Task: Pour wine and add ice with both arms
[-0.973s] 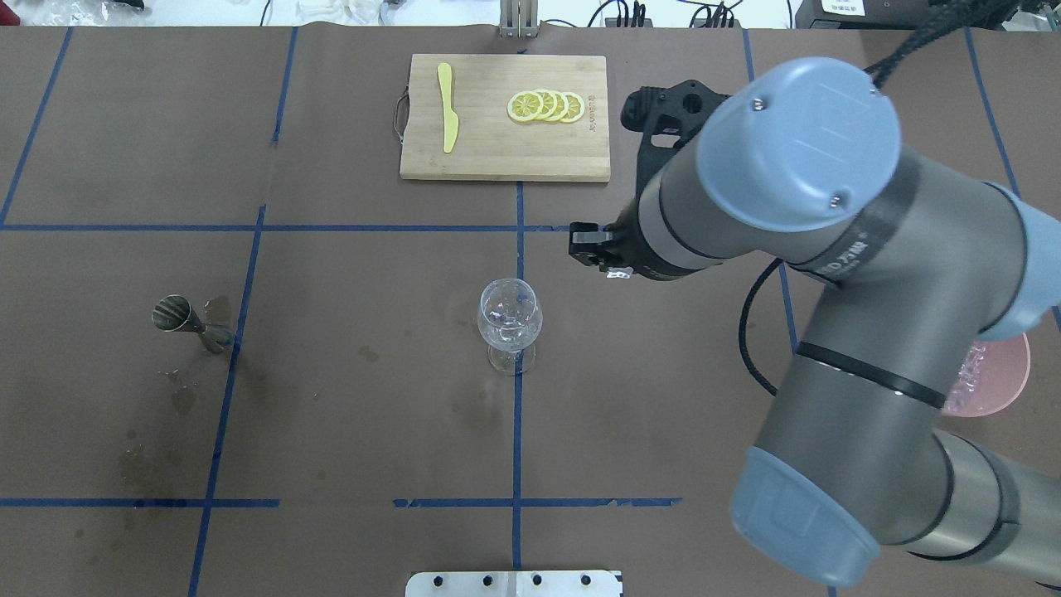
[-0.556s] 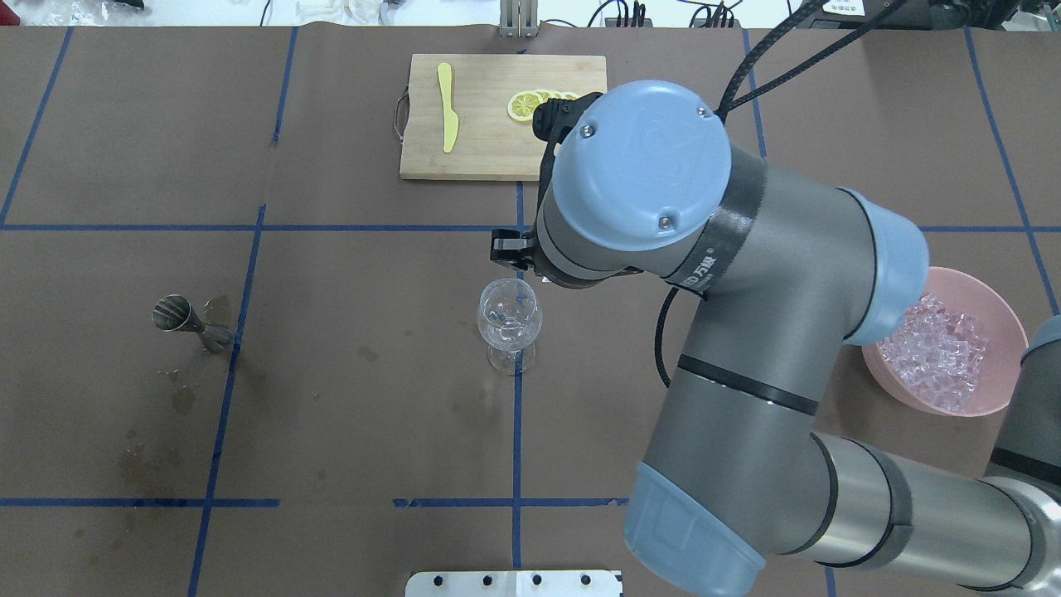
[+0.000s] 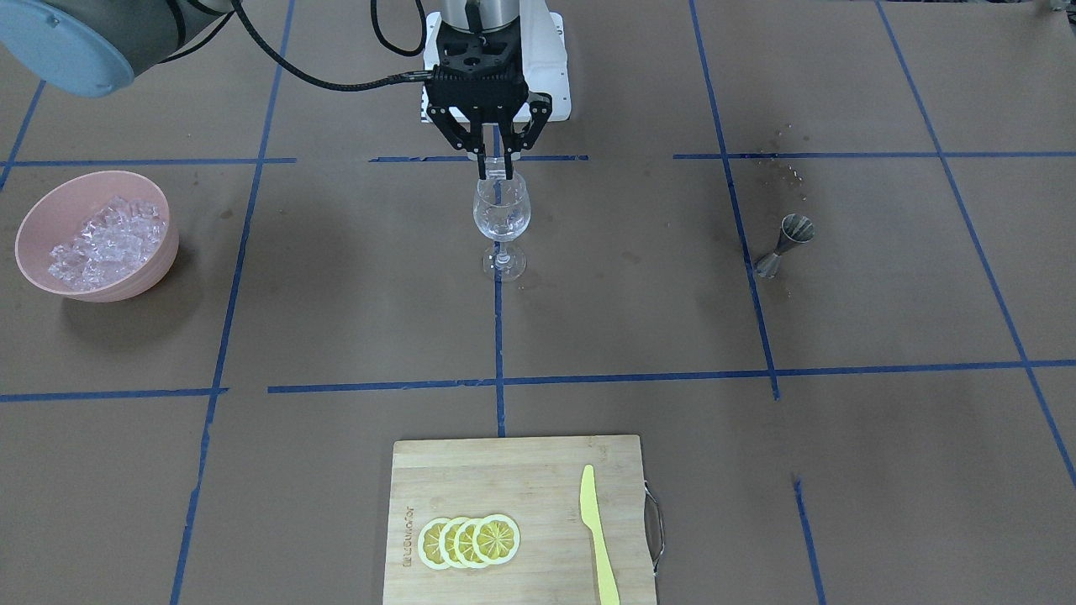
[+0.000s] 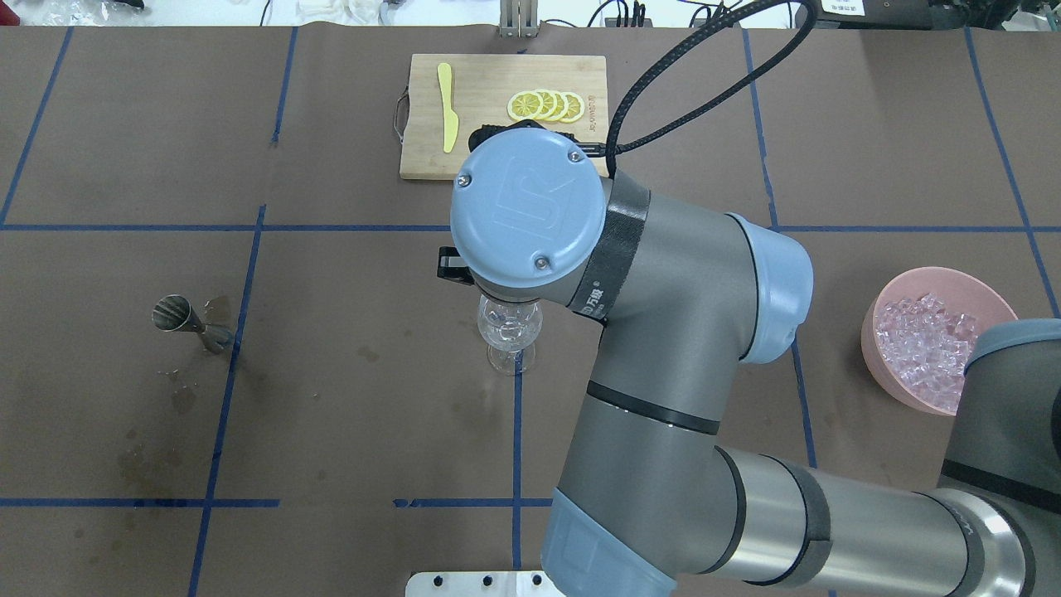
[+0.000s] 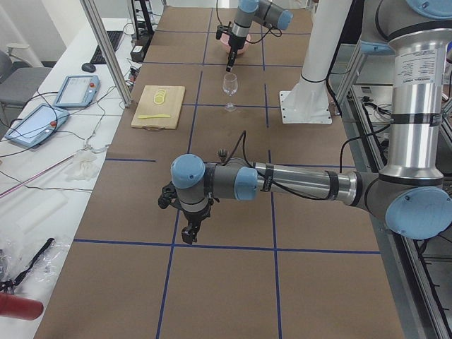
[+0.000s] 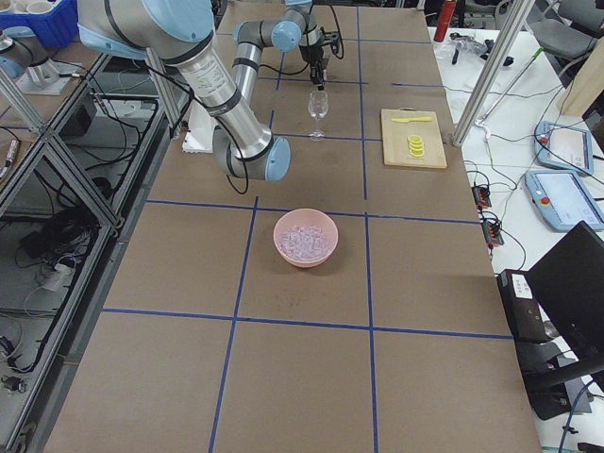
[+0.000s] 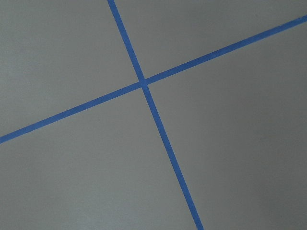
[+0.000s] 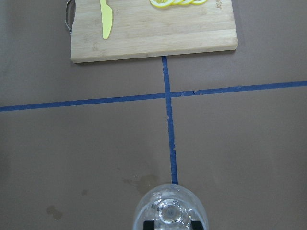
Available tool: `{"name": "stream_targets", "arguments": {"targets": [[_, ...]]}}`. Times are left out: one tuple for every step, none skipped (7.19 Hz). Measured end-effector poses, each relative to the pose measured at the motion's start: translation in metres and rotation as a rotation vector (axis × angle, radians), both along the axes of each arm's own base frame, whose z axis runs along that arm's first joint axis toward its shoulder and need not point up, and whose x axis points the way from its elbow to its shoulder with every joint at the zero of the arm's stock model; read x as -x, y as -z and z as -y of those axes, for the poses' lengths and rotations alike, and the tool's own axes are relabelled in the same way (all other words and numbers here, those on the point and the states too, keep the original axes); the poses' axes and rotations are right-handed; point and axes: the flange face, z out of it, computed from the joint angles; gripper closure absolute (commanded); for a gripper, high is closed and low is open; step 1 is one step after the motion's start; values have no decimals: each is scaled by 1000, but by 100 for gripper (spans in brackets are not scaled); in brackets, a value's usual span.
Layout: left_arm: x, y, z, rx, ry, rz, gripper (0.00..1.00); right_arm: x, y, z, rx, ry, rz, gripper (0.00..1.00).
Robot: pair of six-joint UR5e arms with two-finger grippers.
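Note:
A clear stemmed glass (image 3: pixel 501 210) stands at the table's centre on a blue tape line. Pale glints show inside it, and I cannot tell wine from them. My right gripper (image 3: pixel 496 170) points straight down just over the glass rim, shut on a small clear ice chunk. In the right wrist view the glass (image 8: pixel 170 211) sits directly below. In the overhead view the right wrist hides the gripper above the glass (image 4: pixel 510 332). More ice (image 3: pixel 105 235) fills a pink bowl (image 3: pixel 160 252). My left gripper (image 5: pixel 189 235) hangs low over bare table far from the glass; I cannot tell its state.
A metal jigger (image 3: pixel 786 239) stands on the robot's left side amid damp stains. A wooden cutting board (image 3: pixel 517 470) at the far edge carries lemon slices (image 3: pixel 468 540) and a yellow knife (image 3: pixel 597 538). The pink bowl (image 4: pixel 879 365) sits at the right.
My right arm has swung left from the bowl's side to over the glass, uncovering the bowl. The glass, jigger and board have not moved.

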Motion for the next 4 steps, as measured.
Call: {"name": "stream_targets", "arguments": {"targets": [[0,0,0,0,0,0,0,6,-1,-3,-1,2,-7,100],[0,0,0,0,0,0,0,10,-2,-5,-3,4,-13,100],[0,0,0,-1,-1,0,0,13,-3,-6,-4,5,-18,98],[0,0,0,-2,-1,0,0,14,-4,-6,-4,4,-21,42]]}}
